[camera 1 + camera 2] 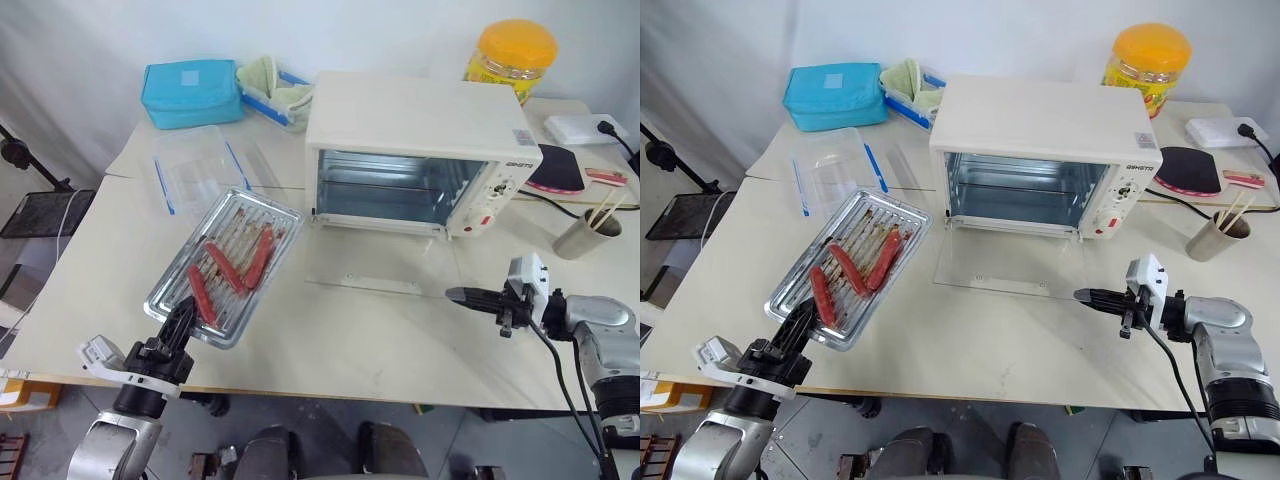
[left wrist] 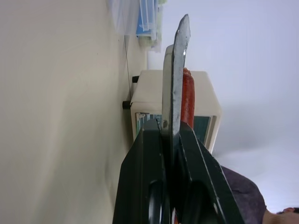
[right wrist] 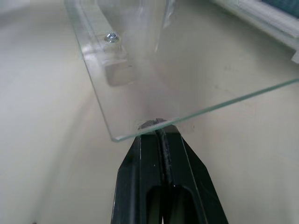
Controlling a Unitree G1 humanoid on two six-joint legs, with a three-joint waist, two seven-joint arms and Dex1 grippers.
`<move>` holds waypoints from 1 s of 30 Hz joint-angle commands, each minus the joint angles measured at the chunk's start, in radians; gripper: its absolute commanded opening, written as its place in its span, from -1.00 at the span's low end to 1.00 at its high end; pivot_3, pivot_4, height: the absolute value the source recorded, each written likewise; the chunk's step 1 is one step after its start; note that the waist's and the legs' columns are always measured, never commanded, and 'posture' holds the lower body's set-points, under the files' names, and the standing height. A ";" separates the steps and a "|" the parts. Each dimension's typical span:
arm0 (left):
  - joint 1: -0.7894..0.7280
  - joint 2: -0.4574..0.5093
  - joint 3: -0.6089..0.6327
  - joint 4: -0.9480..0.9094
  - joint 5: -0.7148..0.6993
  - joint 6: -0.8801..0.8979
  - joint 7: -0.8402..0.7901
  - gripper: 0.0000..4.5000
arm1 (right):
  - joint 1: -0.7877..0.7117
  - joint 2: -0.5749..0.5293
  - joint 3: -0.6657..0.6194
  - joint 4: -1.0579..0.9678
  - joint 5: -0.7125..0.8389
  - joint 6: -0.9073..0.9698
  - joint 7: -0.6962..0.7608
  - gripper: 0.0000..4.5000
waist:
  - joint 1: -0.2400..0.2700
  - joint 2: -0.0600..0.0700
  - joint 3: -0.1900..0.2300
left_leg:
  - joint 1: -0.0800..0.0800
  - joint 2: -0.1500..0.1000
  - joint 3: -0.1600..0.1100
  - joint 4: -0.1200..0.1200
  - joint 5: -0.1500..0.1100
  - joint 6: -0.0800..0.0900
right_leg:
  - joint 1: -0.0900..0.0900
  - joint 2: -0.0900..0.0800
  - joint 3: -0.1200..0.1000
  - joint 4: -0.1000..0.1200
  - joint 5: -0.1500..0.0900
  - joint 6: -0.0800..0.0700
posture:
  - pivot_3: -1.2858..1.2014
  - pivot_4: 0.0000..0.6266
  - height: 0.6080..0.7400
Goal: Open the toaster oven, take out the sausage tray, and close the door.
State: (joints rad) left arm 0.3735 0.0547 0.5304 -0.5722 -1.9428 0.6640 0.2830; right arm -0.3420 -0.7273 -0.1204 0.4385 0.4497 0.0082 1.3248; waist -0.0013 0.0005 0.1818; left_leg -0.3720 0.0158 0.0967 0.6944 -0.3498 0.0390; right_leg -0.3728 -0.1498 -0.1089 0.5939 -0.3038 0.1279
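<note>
A cream-white table [image 1: 400, 330] stands against a pale, plain wall [image 1: 90, 40] under soft, even light. A second tabletop [image 1: 135, 150] of the same colour butts against it along the back. Below, the floor [image 1: 320, 420] is grey, and a black mesh stand [image 1: 35, 212] sits at the left.

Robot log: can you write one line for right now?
left gripper: shut on sausage tray | right gripper: shut, at door corner | toaster oven: open

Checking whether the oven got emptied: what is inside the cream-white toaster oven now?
Through the lowered glass door, the cream-white toaster oven shows bare metal walls and side rails. The shiny silver sausage tray is outside, clamped by the left gripper.
</note>
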 commanded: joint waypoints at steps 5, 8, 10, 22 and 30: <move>-0.078 -0.001 0.027 -0.006 -0.029 -0.033 0.037 -1.00 | -0.012 0.038 -0.151 -0.246 0.183 0.161 -0.146 -0.98 | 0.002 0.001 0.001 | -0.001 0.000 0.000 0.000 0.000 0.000 | 0.000 0.000 0.000 0.000 0.000 0.000 | 0.03 -0.52 1.00; -0.073 -0.021 0.024 -0.021 -0.029 -0.045 0.052 -1.00 | -0.047 0.059 -0.206 -0.326 0.253 0.222 -0.224 -0.98 | 0.001 0.001 0.001 | -0.001 0.000 0.000 0.000 -0.002 0.001 | 0.000 0.000 0.000 0.000 0.000 0.000 | 0.03 -0.52 1.00; -0.062 -0.028 0.014 -0.031 -0.029 -0.047 0.062 -1.00 | -0.064 0.069 -0.229 -0.348 0.283 0.248 -0.248 -0.98 | 0.001 0.001 0.001 | -0.001 0.000 0.000 -0.001 -0.002 0.001 | -0.001 0.000 0.000 -0.001 0.000 0.000 | 0.03 -0.52 1.00; -0.004 0.037 -0.074 -0.030 -0.029 0.017 0.055 -1.00 | 0.072 0.016 -0.220 -0.579 0.290 0.334 -0.227 -0.82 | 0.010 0.001 0.001 | -0.002 -0.002 0.000 -0.002 -0.003 0.003 | -0.002 0.001 0.000 -0.001 0.000 0.000 | 0.03 -0.52 1.00; -0.150 0.296 -0.116 0.219 -0.029 0.303 -0.087 -1.00 | 0.367 -0.008 -0.295 -0.719 0.213 0.163 -0.140 0.33 | 0.025 0.002 0.001 | 0.000 -0.002 0.005 -0.003 -0.003 0.004 | -0.001 0.004 -0.001 -0.002 0.000 0.000 | 0.03 -0.52 1.00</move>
State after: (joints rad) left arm 0.2578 0.3102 0.4213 -0.3948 -1.9482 0.8914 0.2507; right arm -0.0059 -0.7215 -0.3715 -0.2161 0.6598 0.1966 1.1750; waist 0.0233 0.0026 0.1825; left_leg -0.3709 0.0137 0.1022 0.6910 -0.3532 0.0429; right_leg -0.3743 -0.1457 -0.1095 0.5922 -0.3037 0.1282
